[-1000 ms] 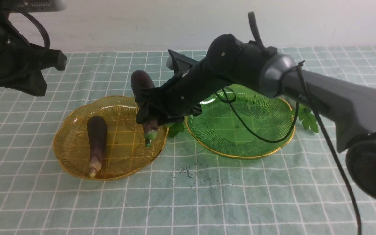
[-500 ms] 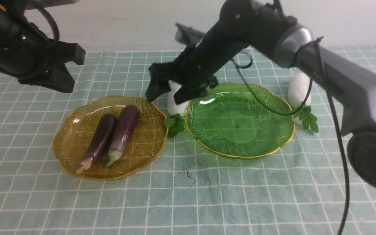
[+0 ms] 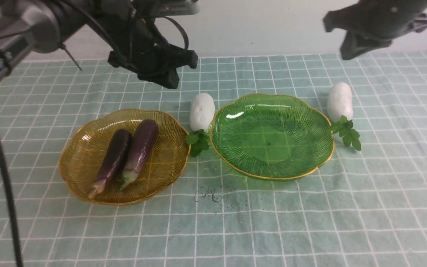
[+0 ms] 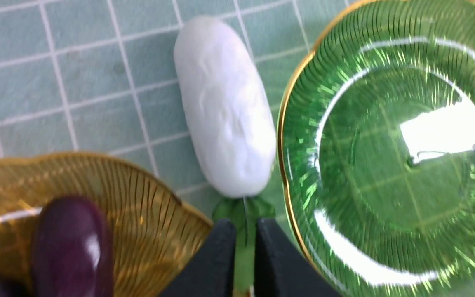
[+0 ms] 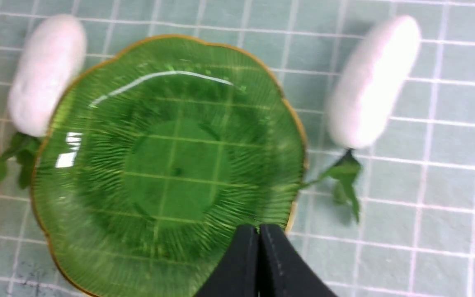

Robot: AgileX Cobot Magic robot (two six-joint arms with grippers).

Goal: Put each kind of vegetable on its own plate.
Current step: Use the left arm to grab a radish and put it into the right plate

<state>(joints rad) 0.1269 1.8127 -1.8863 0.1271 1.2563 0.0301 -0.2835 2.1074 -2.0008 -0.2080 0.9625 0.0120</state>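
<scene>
1. looking from the front, the yellow plate [image 3: 83, 159] is on the left and has two purple eggplants in it. the dark eggplant [image 3: 115, 157] and the shiny eggplant [image 3: 142, 148] lie close, side by side, with their stem ends pointing to the near side. the green plate [image 3: 271, 144] is on its right, with no veggie in it. the first radish [image 3: 202, 111] lies on the surface [image 3: 280, 230] near the gap between the plates, and its green leaves [image 3: 197, 142] are by the yellow rim. the second radish [image 3: 340, 102] lies to the right of the green plate, with its leaves [image 3: 347, 132] by the rim. the left claw [image 3: 181, 70] is up over the far side, and the right claw [image 3: 337, 39] is up high past the green plate. the right one is blurry.
2. in the left wrist view, the left claw is open just a tiny bit and holds nothing. the first radish is right beside the green rim, outside both plates.
3. in the right wrist view, the right claw is closed tight with nothing in it. both radishes are on the surface, one on each side of the green plate.
</scene>
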